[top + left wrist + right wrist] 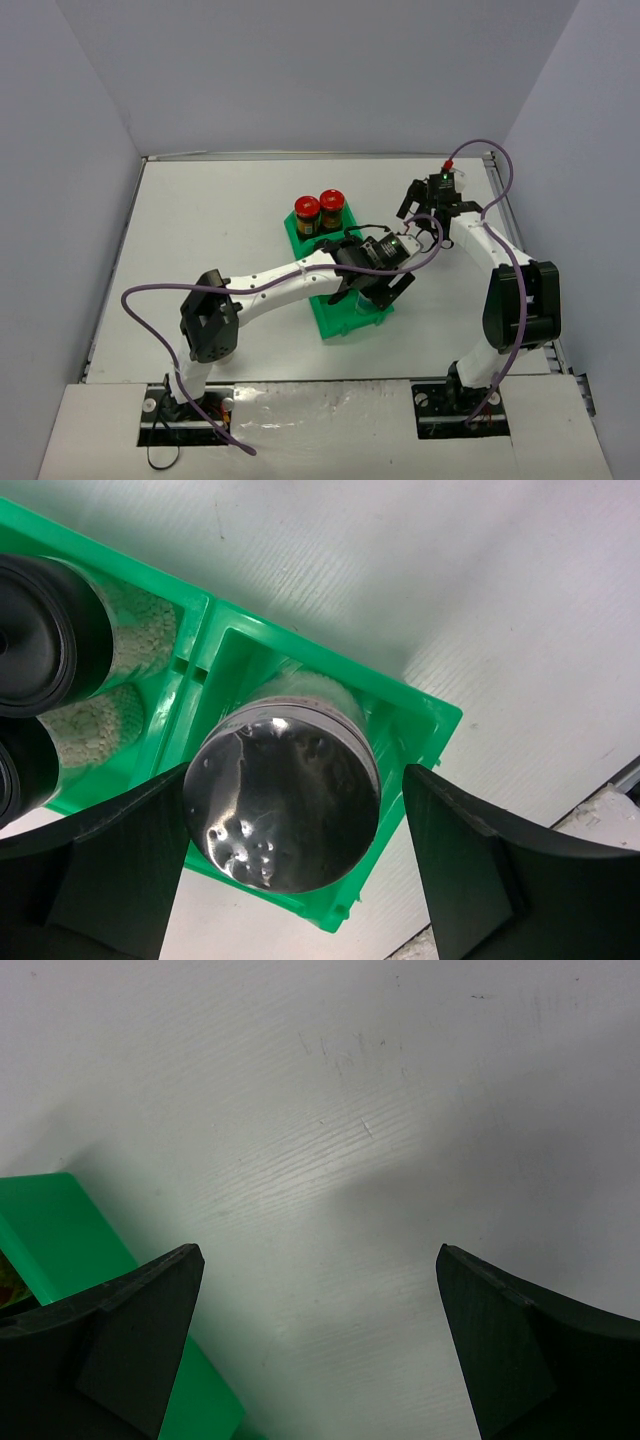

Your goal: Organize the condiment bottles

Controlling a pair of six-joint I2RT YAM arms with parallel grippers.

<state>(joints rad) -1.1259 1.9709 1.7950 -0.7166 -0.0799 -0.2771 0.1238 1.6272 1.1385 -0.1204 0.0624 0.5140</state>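
Green bin, red caps, silver cap, black caps

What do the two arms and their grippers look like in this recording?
Both arms are alike: the left arm and right arm have white links and bulky black joint housings. A purple cable loops along each. The left gripper and right gripper have broad, matte black wedge-shaped fingers. The right wrist carries a red plug and a small green light.

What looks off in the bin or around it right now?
Nothing spilled or damaged. The silver-capped bottle stands in the end compartment of the green bin, black-capped bottles beside it. Only oddity: the bin sits skewed to the table edges.
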